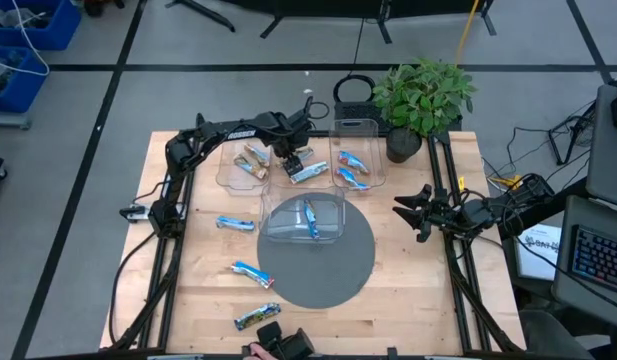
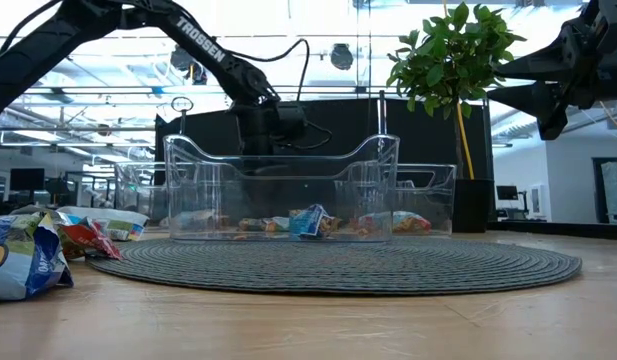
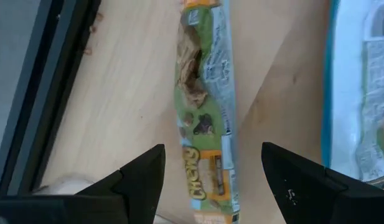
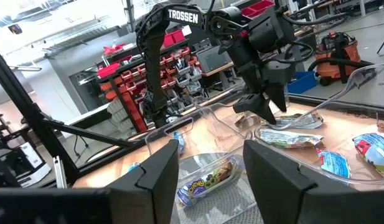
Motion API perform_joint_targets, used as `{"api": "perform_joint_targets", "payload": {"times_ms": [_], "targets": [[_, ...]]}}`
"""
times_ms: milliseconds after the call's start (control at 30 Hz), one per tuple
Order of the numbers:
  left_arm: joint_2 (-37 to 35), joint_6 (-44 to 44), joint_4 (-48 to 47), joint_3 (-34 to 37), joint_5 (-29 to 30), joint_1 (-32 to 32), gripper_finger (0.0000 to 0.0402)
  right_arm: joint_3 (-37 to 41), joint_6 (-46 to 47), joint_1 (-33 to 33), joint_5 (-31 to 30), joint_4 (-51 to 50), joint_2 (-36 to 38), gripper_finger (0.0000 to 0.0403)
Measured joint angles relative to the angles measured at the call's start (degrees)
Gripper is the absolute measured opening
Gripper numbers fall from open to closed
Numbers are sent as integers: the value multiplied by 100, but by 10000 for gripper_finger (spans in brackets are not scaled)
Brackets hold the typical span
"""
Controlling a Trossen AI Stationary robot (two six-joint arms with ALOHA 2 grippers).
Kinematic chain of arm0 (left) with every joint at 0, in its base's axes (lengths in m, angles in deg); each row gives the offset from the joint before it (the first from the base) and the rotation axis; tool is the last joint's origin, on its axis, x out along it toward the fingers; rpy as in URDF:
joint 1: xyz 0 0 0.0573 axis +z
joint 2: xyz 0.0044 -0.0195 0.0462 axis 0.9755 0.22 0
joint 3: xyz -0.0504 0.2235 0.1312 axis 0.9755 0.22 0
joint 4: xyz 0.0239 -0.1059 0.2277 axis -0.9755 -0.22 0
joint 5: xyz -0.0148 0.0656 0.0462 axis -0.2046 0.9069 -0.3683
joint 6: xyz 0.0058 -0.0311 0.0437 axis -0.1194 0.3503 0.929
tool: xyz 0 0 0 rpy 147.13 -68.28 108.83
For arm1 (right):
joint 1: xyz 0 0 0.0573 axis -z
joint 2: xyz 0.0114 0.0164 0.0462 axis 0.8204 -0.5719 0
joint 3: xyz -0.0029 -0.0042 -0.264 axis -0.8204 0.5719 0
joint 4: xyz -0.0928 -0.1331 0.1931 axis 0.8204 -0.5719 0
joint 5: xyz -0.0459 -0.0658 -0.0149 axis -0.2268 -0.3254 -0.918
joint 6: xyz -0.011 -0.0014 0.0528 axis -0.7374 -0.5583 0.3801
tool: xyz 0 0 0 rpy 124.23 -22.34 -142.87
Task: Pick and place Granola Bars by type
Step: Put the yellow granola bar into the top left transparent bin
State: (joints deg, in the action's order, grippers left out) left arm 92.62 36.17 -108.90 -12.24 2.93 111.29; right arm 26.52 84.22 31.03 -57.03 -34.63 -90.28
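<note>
My left gripper [image 3: 213, 149] points down, open, above a green-and-gold granola bar [image 3: 204, 106] that lies flat on the wooden table between the two far bins. Its fingers stand on either side of the bar's one end without touching it. In the high view this gripper [image 1: 292, 160] covers that bar. A silvery-blue bar [image 1: 309, 172] lies just beside it. Tan bars [image 1: 253, 160] lie in the far left bin and blue bars [image 1: 352, 168] in the far right bin. One blue bar [image 1: 310, 218] lies in the near bin. My right gripper [image 1: 412, 214] waits at the right edge, open, holding nothing.
Three clear bins stand here: far left [image 1: 228, 172], far right [image 1: 376, 150] and a near one [image 1: 278, 225] on the grey round mat [image 1: 338, 270]. Loose bars lie at the near left [image 1: 235, 223], [image 1: 251, 272], [image 1: 256, 317]. A potted plant [image 1: 418, 100] stands at the far right.
</note>
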Motion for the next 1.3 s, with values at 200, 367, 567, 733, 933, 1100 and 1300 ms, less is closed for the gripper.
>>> {"api": "perform_joint_targets", "payload": {"times_ms": [200,367,567,733,933,1100,1300], "targets": [[37,-59,36,32,-254,-3,269,-1,-2,1,0,0,0,171],[37,-70,41,32,-236,-5,269,2,0,2,0,2,0,171],[37,-119,41,30,-232,-15,269,-1,-1,1,0,2,-2,171],[37,-134,45,23,-64,-42,244,-1,-2,0,-2,2,-2,171],[37,-135,63,21,-27,-44,143,0,-1,0,-1,2,-2,171],[32,-41,61,19,-156,-48,46,0,-2,1,-1,1,0,171],[31,99,59,15,-216,-64,9,0,0,2,0,0,0,171]]}}
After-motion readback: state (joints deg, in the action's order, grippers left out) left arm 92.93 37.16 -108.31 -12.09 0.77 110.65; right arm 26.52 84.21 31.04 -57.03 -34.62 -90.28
